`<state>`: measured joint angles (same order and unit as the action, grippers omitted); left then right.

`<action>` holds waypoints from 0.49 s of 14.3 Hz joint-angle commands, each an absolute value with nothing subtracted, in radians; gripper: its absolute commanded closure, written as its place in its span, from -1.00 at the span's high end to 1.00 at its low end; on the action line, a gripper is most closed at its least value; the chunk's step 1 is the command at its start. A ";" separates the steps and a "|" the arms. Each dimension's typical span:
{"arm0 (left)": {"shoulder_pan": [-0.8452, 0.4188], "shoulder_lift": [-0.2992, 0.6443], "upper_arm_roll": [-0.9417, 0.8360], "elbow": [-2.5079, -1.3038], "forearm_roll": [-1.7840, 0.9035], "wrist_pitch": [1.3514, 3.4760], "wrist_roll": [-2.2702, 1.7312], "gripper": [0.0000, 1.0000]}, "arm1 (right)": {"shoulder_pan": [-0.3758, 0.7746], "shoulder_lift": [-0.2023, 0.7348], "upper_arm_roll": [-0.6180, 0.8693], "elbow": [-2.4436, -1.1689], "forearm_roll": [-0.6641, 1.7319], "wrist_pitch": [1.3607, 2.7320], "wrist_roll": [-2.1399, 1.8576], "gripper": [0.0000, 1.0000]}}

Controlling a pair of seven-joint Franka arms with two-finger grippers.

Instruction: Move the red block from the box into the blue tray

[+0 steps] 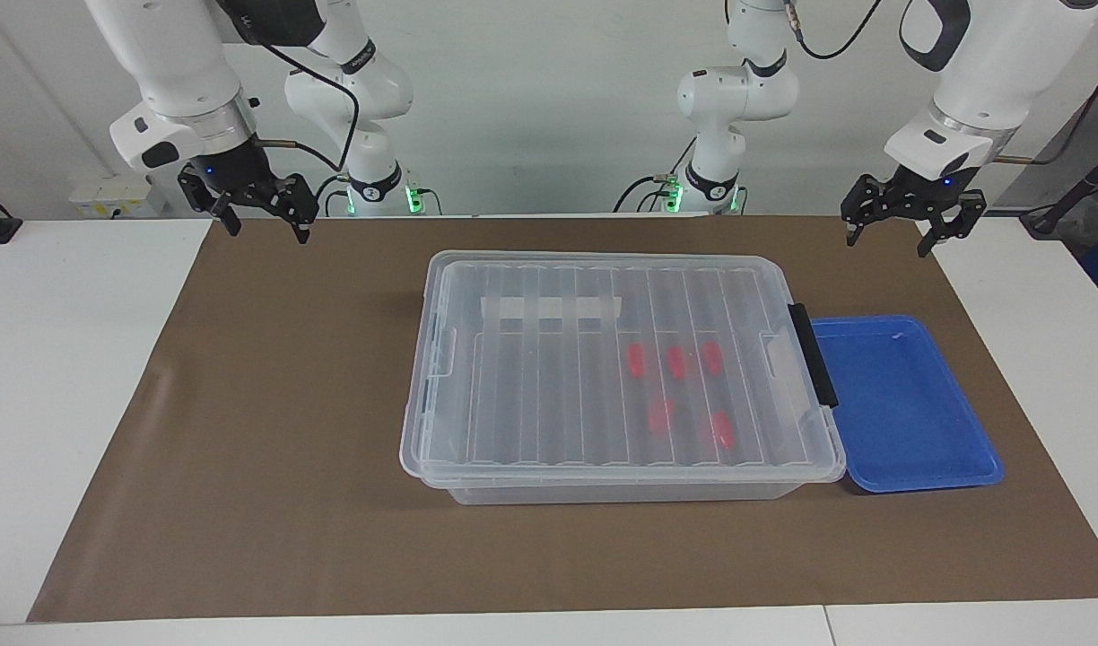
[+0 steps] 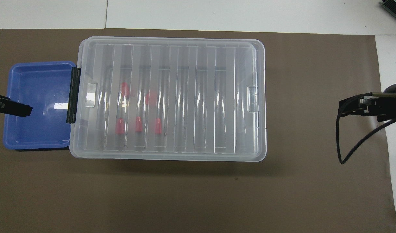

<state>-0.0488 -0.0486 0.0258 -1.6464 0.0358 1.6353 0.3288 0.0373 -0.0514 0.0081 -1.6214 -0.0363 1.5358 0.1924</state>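
Awaiting: the first step; no move on the box (image 1: 621,377) is yet seen.
Box: shut under its ribbed lid (image 2: 172,97), black latch (image 1: 813,355) at the left arm's end, set mid-worktop on the brown mat (image 1: 244,449).
Red block (image 1: 635,361): inside the box, one of five alike, toward the latch end.
Blue tray (image 1: 908,404): bare, touching the box at the latch end.
Left gripper (image 1: 913,215): raised, waiting, fingers apart.
Right gripper (image 1: 253,199): raised over the mat's edge, fingers apart.
Next move: judged to call for unlatching and lifting the lid.
Obscured: blocks blurred through the ribs; both grippers cut off in the overhead view.
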 commanded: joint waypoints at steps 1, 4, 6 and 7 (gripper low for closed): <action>-0.052 -0.074 0.031 -1.677 0.032 1.643 0.336 1.00 | 0.037 -0.054 0.008 -1.621 -0.038 1.529 0.183 1.00; -0.052 -0.074 0.031 -1.677 0.032 1.643 0.336 1.00 | 0.037 -0.054 0.008 -1.621 -0.038 1.529 0.172 1.00; -0.051 -0.074 0.031 -1.677 0.032 1.643 0.336 1.00 | 0.037 -0.054 0.008 -1.623 -0.038 1.529 0.169 1.00; -0.051 -0.074 0.031 -1.677 0.032 1.643 0.334 1.00 | 0.037 -0.054 0.008 -1.624 -0.035 1.537 0.170 1.00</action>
<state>-0.0488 -0.0486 0.0258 -1.6464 0.0358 1.6353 0.3288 0.0373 -0.0514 0.0081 -1.6215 -0.0363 1.5358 0.1923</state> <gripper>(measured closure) 0.000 0.000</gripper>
